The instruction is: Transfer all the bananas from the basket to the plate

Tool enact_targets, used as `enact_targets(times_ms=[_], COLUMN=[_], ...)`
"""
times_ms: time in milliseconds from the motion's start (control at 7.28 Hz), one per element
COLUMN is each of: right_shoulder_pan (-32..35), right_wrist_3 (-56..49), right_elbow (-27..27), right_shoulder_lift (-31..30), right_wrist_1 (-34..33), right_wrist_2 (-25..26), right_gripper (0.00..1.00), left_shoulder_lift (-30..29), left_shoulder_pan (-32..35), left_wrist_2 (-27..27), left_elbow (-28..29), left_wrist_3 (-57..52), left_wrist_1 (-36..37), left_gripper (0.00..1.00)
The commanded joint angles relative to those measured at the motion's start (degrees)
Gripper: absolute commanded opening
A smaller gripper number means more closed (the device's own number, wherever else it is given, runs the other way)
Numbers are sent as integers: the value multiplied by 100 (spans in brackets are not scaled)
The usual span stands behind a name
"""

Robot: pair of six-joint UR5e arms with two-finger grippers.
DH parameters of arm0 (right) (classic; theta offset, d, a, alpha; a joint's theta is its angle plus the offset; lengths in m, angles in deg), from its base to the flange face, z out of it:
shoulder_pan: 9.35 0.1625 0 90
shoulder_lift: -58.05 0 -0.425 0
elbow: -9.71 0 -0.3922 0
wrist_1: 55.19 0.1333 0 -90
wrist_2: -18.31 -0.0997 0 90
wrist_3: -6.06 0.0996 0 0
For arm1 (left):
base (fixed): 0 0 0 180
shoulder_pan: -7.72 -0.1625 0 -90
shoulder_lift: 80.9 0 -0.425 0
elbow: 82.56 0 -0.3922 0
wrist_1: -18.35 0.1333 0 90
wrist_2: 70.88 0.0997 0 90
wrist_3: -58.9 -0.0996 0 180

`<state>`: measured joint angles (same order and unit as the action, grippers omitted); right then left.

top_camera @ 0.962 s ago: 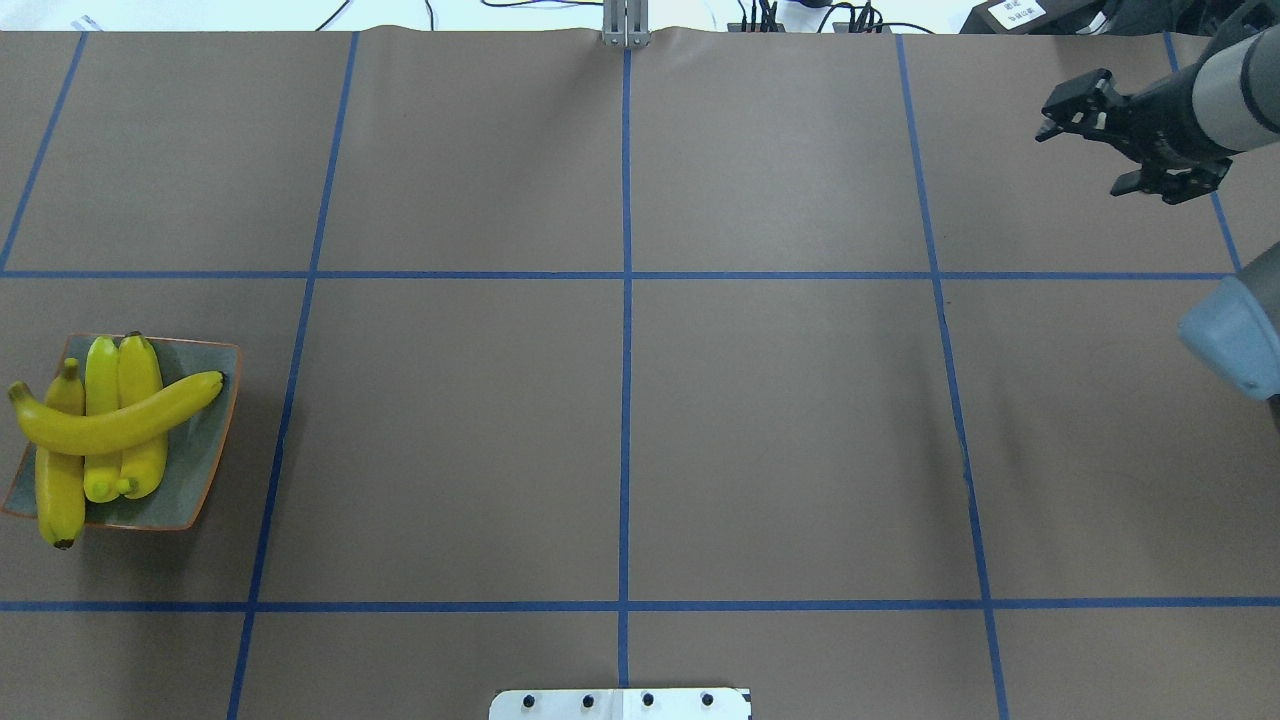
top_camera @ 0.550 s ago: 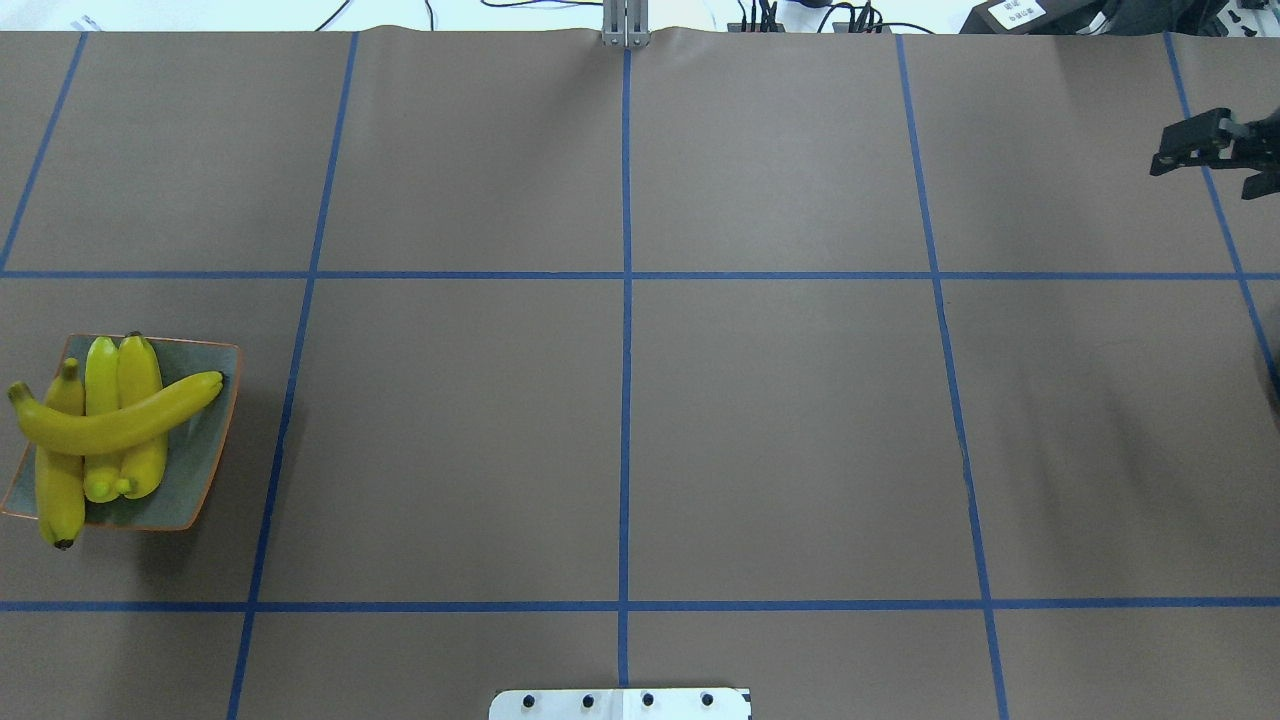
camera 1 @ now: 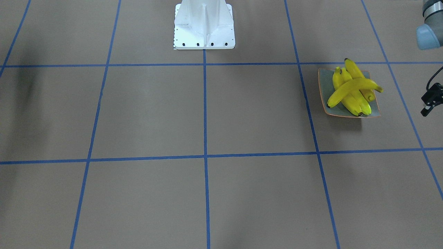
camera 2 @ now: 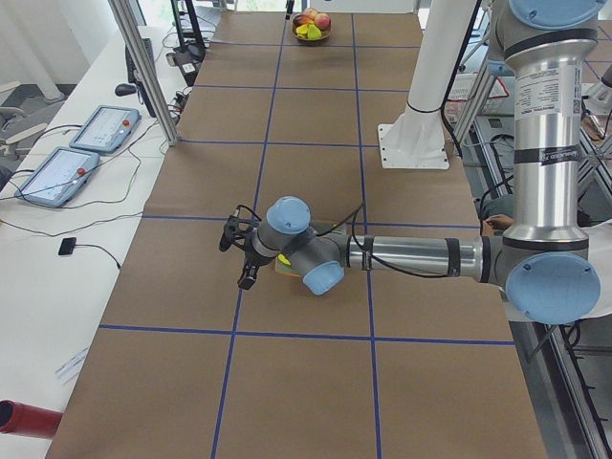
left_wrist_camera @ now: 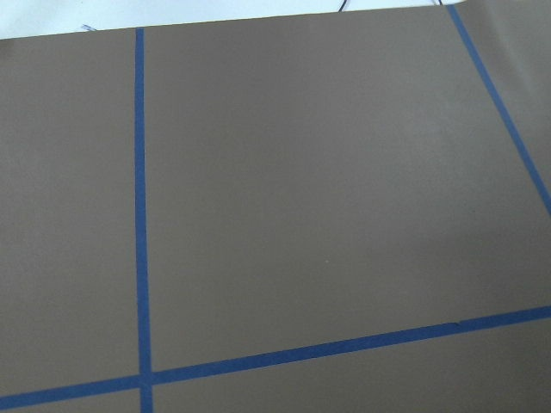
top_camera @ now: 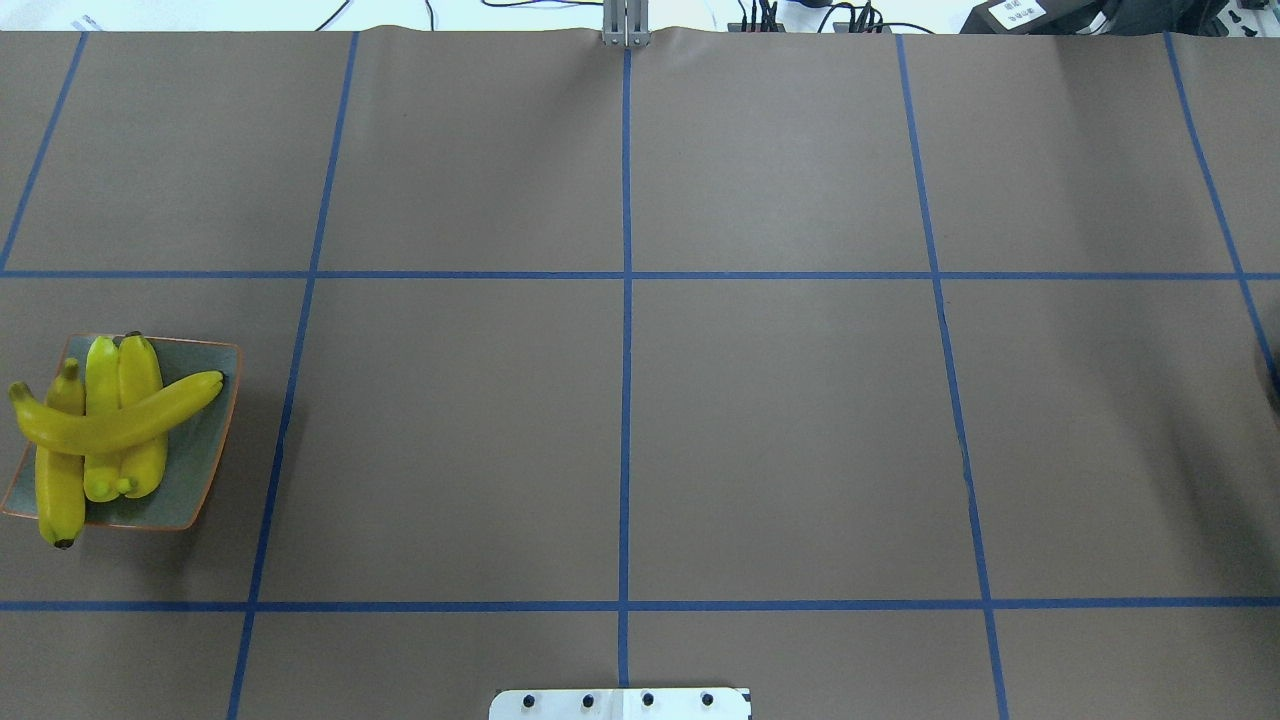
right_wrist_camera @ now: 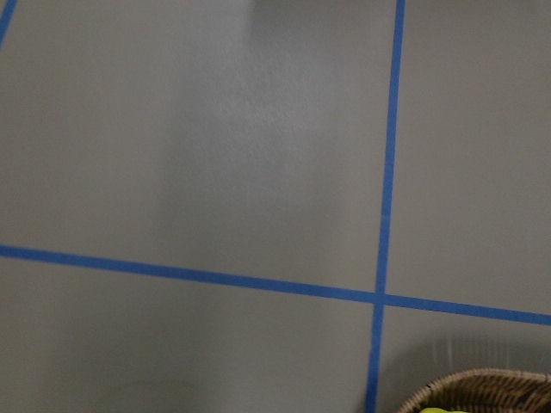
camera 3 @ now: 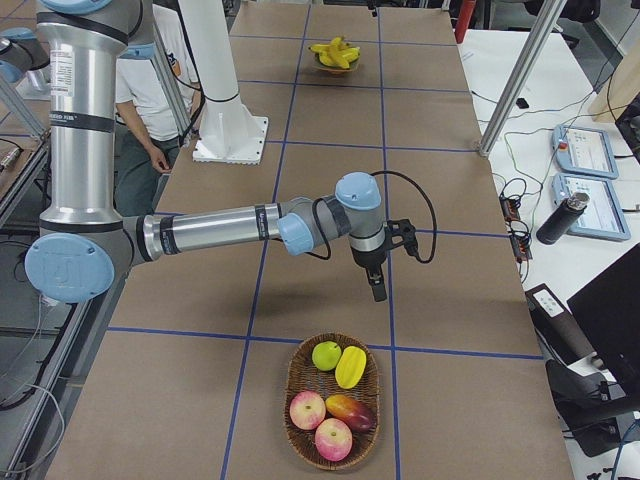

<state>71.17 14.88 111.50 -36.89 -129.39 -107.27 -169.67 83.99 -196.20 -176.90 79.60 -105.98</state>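
four bananas (top_camera: 120, 425) on the plate (top_camera: 187, 470); white label (top_camera: 1010, 11), print too small

Long table under matte brown paper cover (top_camera: 780, 420), dark-blue tape lines (top_camera: 626, 400) marking it into large grid. White workbench (camera 2: 57, 287) runs along table's far edge, opposite robot. Two flat grey control tablets (camera 2: 55, 175) with red buttons lie on bench. Dark cylindrical bottle (camera 3: 558, 218) stands on it. Silver aluminium frame post (camera 2: 143, 72) rises at table edge. Light soft and even, with faint blurred shadows on paper.
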Motion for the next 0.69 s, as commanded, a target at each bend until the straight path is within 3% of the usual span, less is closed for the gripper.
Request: enact_targets(times_ms=[0, 137, 550], right_shoulder_pan=[288, 288, 288], right_wrist_3=[-679, -671, -618], right_elbow=[-274, -274, -274], right_shoulder_lift=[-68, -68, -59], right_wrist_1=[2, -7, -7], right_wrist_2=[-598, -616, -616], right_gripper=[100, 100, 100], left_shoulder_lift=[-376, -473, -404], left_shoulder_pan=[203, 360, 371], left_wrist_2=[-559, -1007, -1308], left_elbow=[-137, -172, -190], left_wrist_3=[-916, -1014, -1015], left_wrist_1=[1677, 2128, 2368], left_gripper=[100, 100, 100])
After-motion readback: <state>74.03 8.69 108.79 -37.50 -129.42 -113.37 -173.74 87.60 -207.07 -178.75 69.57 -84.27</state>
